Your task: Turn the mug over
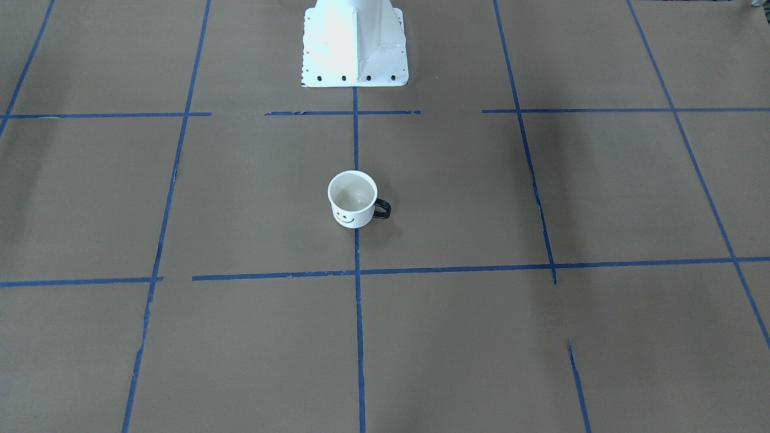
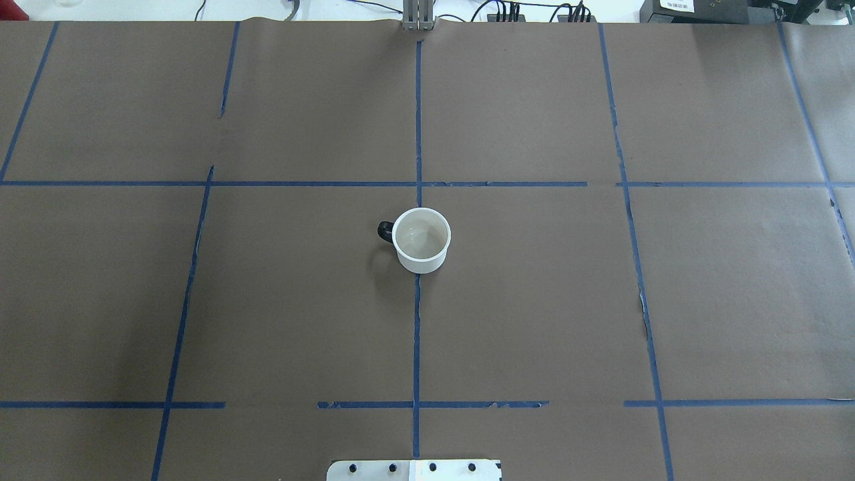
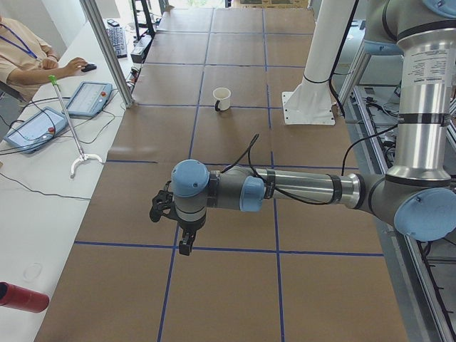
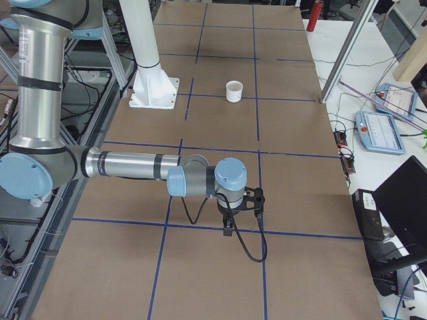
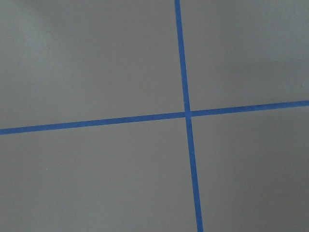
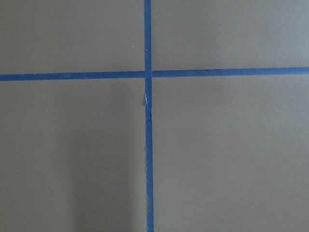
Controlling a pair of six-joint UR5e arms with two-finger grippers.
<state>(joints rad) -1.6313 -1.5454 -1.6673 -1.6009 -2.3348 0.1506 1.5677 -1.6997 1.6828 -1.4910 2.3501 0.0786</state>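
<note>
The white mug stands upright, opening up, at the table's middle on a blue tape line. Its smiley face turns away from the robot, and its dark handle points toward the robot's left. It also shows in the overhead view and both side views. My left gripper hangs over the table's left end, far from the mug, pointing down. My right gripper hangs over the right end, also far from it. I cannot tell whether either is open or shut. Both wrist views show only brown paper and tape.
The white robot pedestal stands behind the mug. Brown paper with a blue tape grid covers the table. An operator, teach pendants and a red can are on a side bench.
</note>
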